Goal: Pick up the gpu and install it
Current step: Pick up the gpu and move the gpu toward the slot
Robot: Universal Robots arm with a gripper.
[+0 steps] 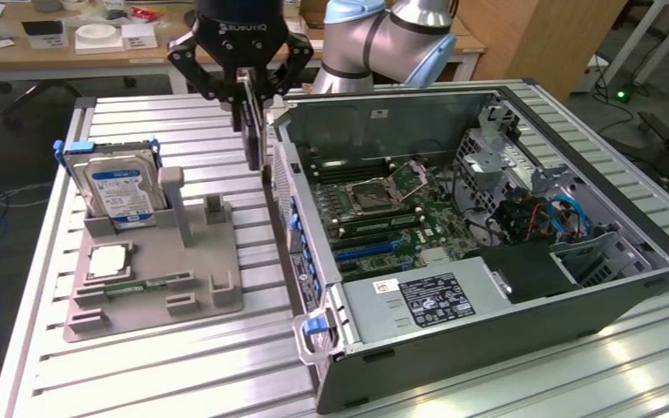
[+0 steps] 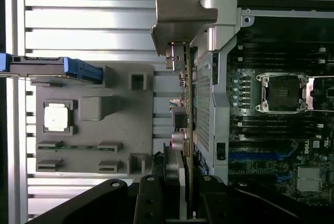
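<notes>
Exterior view: well off to the exterior view's left of the open computer case, a blue-labelled hard drive stands upright in a grey parts holder on the slatted table. A processor chip and a green memory stick lie in the holder's recesses. Just outside the case's left wall, the black gripper has its fingers clamped on the top of the gpu, which hangs upright and edge-on between holder and case. Inside the case, the motherboard carries a processor socket, and a power supply sits at the case's near corner. In the wrist view, the gripper pinches the gpu, the card running close alongside the wall of the computer case.
</notes>
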